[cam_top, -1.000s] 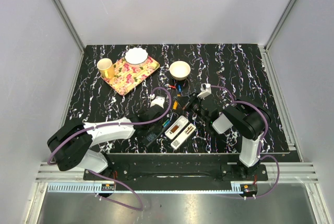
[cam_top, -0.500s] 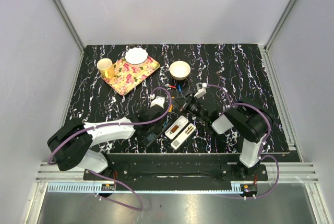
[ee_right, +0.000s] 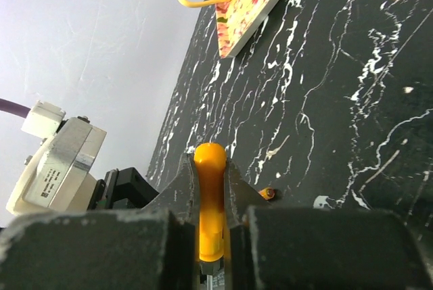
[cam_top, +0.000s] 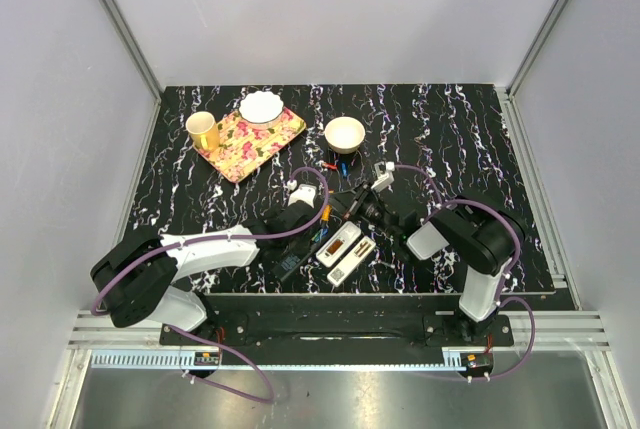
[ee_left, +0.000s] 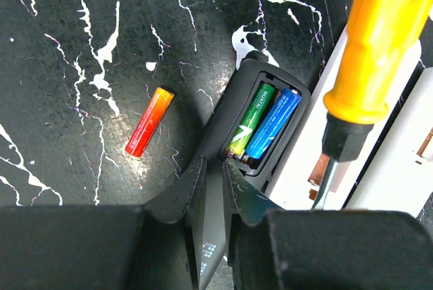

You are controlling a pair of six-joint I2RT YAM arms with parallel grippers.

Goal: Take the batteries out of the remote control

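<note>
A dark remote control [ee_left: 233, 128] lies with its battery bay open; a green battery [ee_left: 252, 117] and a blue battery [ee_left: 274, 122] sit side by side in it. My left gripper [ee_left: 211, 168] is on top of the remote just below the bay, and shows in the top view [cam_top: 295, 244]. A red-orange battery [ee_left: 149, 121] lies loose on the table left of the remote. My right gripper [ee_right: 210, 161] is shut on a yellow-handled screwdriver [ee_right: 210, 202]. Its handle [ee_left: 379, 40] hangs over the remote's right side, and its shaft points down beside the bay.
Two white remotes [cam_top: 345, 249] lie right of the dark one. Loose batteries [cam_top: 340, 164] lie by a white bowl [cam_top: 345, 134]. A flowered tray [cam_top: 255, 144] at the back left has a yellow cup [cam_top: 203, 129] on it and carries a white dish [cam_top: 262, 107].
My right arm has moved left and nearer with the screwdriver, toward the dark remote. The left arm has stayed in place, still over the remote.
</note>
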